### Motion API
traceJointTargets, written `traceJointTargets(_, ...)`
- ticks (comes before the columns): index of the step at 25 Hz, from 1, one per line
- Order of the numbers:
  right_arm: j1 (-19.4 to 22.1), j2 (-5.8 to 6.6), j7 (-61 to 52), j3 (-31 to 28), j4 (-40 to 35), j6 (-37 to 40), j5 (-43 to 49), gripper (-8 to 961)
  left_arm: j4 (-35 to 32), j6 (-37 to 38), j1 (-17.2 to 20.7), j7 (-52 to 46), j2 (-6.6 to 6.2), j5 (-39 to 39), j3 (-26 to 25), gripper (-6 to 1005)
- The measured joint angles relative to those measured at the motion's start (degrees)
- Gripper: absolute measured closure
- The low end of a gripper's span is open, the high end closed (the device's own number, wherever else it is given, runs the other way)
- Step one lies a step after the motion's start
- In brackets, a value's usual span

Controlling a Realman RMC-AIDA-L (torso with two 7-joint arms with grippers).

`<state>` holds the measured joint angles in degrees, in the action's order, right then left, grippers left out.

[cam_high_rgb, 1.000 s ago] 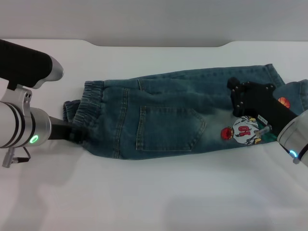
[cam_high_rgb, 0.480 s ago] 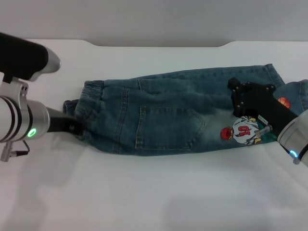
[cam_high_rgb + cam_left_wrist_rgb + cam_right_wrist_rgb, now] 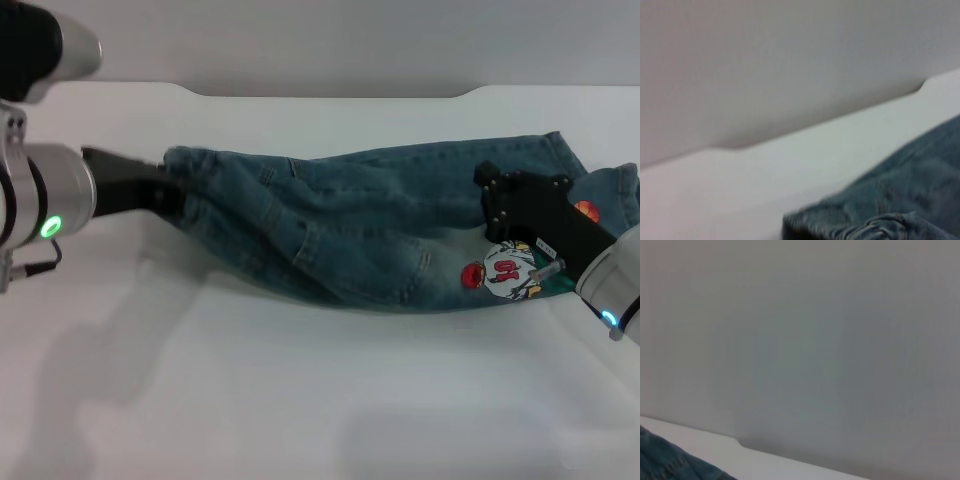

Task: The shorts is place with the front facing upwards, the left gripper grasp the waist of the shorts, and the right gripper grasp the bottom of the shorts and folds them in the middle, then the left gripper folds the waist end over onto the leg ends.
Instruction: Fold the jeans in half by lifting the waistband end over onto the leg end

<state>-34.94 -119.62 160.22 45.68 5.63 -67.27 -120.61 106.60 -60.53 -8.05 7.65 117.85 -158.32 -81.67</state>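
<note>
The shorts [image 3: 370,225] lie stretched across a white table [image 3: 300,400], their long axis running left to right in the head view. The waist end [image 3: 185,172] points toward the robot's left; the leg ends [image 3: 590,190] point toward its right. The cloth there narrows to a bunched point and the fabric behind it twists into diagonal folds, a shadow lying on the table below it. Toward the right the denim widens and lies flat, with the cartoon print [image 3: 505,275] facing up near the hem.

The left gripper [image 3: 160,190], black on a silver-grey arm with a green light, sits at the waist end with its jaws clenched on the gathered denim. The right gripper [image 3: 500,205], black on a white arm with a blue light, rests on the leg ends just beside the print; whether its jaws are clamped or released cannot be told, since its body covers them.

The left wrist view shows a crumpled edge of the shorts [image 3: 890,210] against the table and a grey wall. The right wrist view shows mostly wall, with a sliver of denim [image 3: 670,462] at 1 corner.
</note>
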Motion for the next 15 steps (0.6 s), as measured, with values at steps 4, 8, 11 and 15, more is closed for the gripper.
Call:
traceJointTargets(4, -0.92, -0.04, -0.13, -0.07, 0.0, 1.9, -0.19, 952, 4.74, -0.04, 0.59, 0.21, 0.01, 0.04, 0.35, 953)
traceJointTargets(8, -1.82, -0.16, -0.21, -0.07, 0.12, 3.09, -0.25, 952, 7.86, -0.14, 1.16, 1.39, 0.0, 1.63, 0.85, 953)
traceJointTargets(11, -2.84, -0.2, -0.67, -0.06, 0.33, 3.2, -0.23, 952, 7.97, 0.1, 1.14, 2.5, -0.01, 3.57, 0.58, 953)
traceJointTargets(15, -4.75, -0.2, -1.64, -0.06, 0.97, 4.07, 0.01, 953, 8.1, 0.86, 0.74, 4.4, -0.02, 7.11, -0.1, 953)
